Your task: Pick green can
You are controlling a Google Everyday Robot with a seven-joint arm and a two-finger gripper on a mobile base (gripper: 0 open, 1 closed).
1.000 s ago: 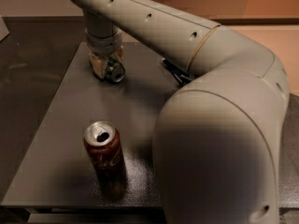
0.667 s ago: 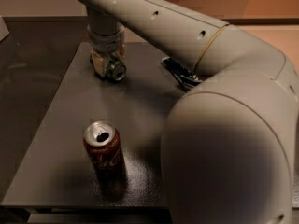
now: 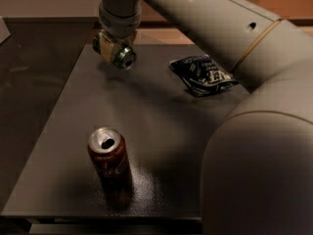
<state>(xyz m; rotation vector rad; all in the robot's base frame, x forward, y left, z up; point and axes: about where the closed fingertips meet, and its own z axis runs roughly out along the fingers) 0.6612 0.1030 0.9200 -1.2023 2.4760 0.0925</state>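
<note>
The gripper [image 3: 116, 47] hung well beyond the red can [image 3: 108, 158], over the far side of the table [image 3: 161, 126]. Its fingers were clenched around the green can [image 3: 123, 58], which was tipped sideways and well off the surface. The step in hand looked like the lift, and the next move called for a steady rise. The white print on the snack bag [image 3: 203, 75], beyond and right of the red can, was unreadable.

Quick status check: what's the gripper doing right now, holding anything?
The gripper is closed on the green can, which it holds on its side over the far left part of the table.
</note>
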